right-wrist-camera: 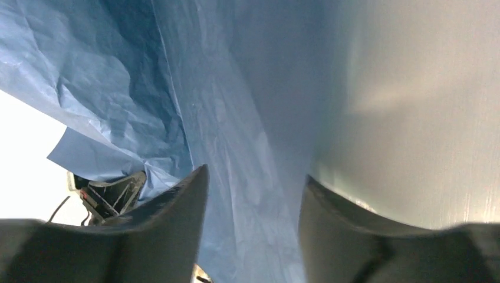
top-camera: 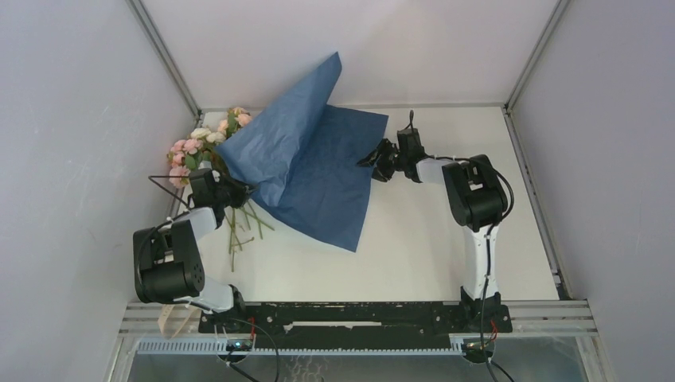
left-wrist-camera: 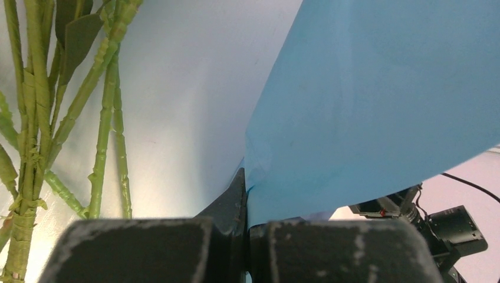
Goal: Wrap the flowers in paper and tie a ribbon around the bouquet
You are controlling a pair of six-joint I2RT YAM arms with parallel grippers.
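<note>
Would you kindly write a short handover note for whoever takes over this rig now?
Left gripper: shut on the paper at its left edge, one half raised as a flap.
Right gripper: open at the paper's right edge, gripping nothing.
Flowers: far left, partly behind the flap, stems poking out beside it.
Done: nothing wrapped yet.
Left: roll the paper around the flowers, then tie the ribbon, which seems to hang by the left base.

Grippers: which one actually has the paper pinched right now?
The left gripper: its fingers are shut on the paper at its edge. The right gripper only straddles the opposite edge, fingers apart.
</note>
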